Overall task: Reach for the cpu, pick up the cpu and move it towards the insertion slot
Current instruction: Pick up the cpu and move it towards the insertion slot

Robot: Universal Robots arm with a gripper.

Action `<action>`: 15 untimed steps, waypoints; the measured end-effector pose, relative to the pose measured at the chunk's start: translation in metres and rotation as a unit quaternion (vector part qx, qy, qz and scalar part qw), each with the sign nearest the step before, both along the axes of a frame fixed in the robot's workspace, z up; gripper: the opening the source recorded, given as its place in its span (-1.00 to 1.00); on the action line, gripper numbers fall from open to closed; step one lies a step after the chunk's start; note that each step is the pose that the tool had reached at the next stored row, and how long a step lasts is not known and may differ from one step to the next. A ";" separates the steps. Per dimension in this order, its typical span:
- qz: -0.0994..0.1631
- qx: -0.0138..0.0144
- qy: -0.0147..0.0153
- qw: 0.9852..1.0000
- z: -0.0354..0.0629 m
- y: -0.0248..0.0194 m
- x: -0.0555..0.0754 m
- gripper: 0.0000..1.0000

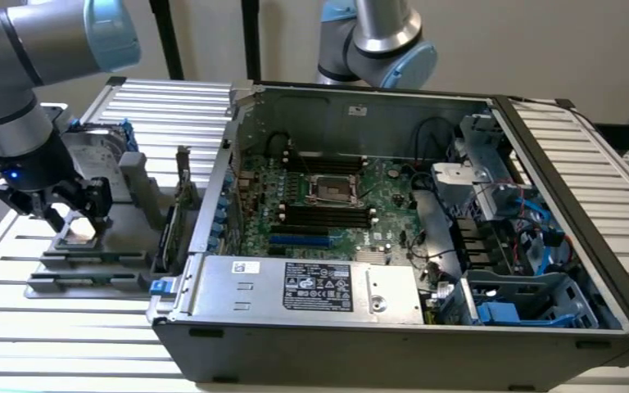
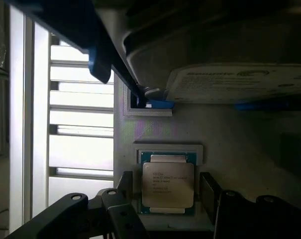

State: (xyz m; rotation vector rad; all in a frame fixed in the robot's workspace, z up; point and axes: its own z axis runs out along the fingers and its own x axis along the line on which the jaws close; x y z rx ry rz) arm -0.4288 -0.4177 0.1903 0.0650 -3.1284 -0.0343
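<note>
Here the claw (image 2: 166,181), spread apart, straddles the cpu (image 2: 167,186).

The small square cpu (image 2: 167,185) has a smooth, dull silver metal top. The square insertion slot (image 1: 331,189) has a shiny metal frame.

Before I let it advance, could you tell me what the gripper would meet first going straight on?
Most likely the cpu, lying flat in its grey holder between the open jaws; how far off it is remains unclear.
</note>
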 end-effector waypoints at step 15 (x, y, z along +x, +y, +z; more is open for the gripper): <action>0.000 0.000 0.000 1.000 -0.0038 -0.0004 0.002 0.30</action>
